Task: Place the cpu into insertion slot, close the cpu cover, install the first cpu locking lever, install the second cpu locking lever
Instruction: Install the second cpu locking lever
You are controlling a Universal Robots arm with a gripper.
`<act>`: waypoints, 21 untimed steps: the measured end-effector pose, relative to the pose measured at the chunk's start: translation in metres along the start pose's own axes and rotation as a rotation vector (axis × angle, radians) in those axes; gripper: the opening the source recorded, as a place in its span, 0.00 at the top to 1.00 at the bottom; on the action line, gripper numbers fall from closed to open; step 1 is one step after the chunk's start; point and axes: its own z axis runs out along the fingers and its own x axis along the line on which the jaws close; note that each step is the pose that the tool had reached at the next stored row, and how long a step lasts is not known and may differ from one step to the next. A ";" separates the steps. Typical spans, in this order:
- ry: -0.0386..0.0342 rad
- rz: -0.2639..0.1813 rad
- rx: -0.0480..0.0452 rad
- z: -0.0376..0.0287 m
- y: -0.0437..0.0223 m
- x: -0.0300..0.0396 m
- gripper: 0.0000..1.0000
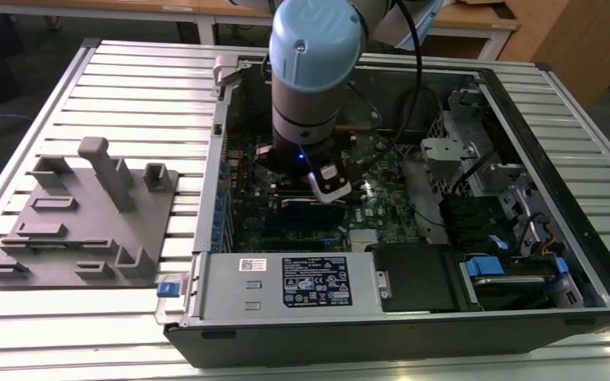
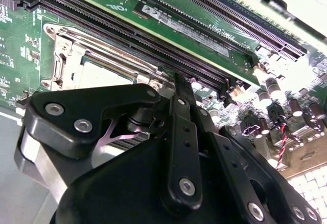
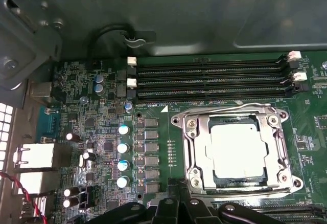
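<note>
With the cpu (image 3: 239, 150) seated under the closed cpu cover (image 3: 196, 147), the gripper (image 2: 180, 83), shut and empty, hovered beside; lever-locking needed a hooking push

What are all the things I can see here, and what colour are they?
computer case: one, black, lying open on the table.
table: one, pale slatted, under everything.
grey fixture: one, on the table at the exterior view's left of the case.
motherboard: one, green, inside the case.
cpu: one, silvery-grey, sitting in the insertion slot.
cpu cover: one, silver frame, down around the cpu.
memory slots: several, long and black, beside the socket.
power supply: one, grey box with a label, near the case's front edge.
arm: one, blue-grey, reaching into the case.
gripper: one, black, just above the motherboard beside the socket.
</note>
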 end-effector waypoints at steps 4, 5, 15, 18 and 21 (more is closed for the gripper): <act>-0.0034 -0.001 0.0284 0.0004 0.0004 0.0000 0.90; -0.0042 -0.001 0.0343 0.0006 0.0004 -0.0001 0.90; -0.0043 -0.001 0.0368 -0.0030 0.0010 0.0000 0.90; -0.0036 -0.001 0.0385 -0.0063 0.0016 0.0001 0.90; -0.0039 -0.001 0.0372 -0.0097 0.0029 0.0001 0.90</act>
